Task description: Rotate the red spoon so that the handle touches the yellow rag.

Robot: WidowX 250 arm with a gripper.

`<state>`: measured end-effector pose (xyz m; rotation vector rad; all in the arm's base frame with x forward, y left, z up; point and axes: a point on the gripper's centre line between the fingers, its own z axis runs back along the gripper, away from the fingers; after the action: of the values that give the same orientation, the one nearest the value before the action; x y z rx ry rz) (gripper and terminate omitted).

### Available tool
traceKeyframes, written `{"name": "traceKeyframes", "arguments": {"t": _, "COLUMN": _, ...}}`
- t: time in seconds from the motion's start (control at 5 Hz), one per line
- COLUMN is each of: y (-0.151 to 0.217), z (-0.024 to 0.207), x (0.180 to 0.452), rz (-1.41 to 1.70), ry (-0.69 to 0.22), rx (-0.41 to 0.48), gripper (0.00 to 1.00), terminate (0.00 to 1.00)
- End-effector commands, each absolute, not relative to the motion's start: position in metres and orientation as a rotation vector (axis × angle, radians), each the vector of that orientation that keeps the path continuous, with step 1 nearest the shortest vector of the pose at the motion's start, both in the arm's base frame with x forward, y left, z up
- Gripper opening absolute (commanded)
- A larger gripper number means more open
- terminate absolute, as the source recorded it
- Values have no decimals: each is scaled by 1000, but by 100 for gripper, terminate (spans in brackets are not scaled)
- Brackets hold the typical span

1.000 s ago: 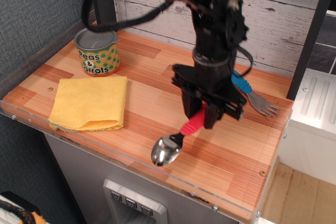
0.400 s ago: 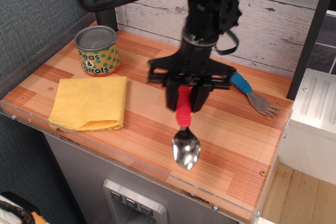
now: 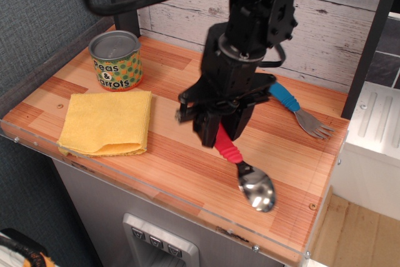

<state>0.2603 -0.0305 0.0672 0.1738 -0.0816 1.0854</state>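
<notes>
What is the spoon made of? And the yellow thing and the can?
The red spoon looks like two materials: a shiny, mirror-like bowl, probably polished metal, and a matte ribbed handle, likely rubber or soft plastic. The yellow rag looks like soft folded cloth with rounded, layered edges. The can seems metal, with a dull grey top and a printed label, perhaps paper.

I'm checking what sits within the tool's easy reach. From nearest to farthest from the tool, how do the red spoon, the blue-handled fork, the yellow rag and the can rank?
1. Red spoon: in the tool.
2. Blue-handled fork: behind it, toward the wall, image right.
3. Yellow rag: front edge, image left.
4. Can: back corner, image left.
</notes>
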Motion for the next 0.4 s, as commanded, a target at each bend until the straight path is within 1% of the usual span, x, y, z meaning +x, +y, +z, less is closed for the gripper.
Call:
{"name": "traceKeyframes", "arguments": {"t": 0.0, "y": -40, "z": 67, "x": 256, "rz": 1575, "ry": -99, "rx": 124, "gripper": 0, "terminate": 0}}
{"name": "traceKeyframes", "arguments": {"t": 0.2, "y": -35, "z": 60, "x": 257, "rz": 1761, "ry": -96, "rx": 109, "gripper": 0, "terminate": 0}}
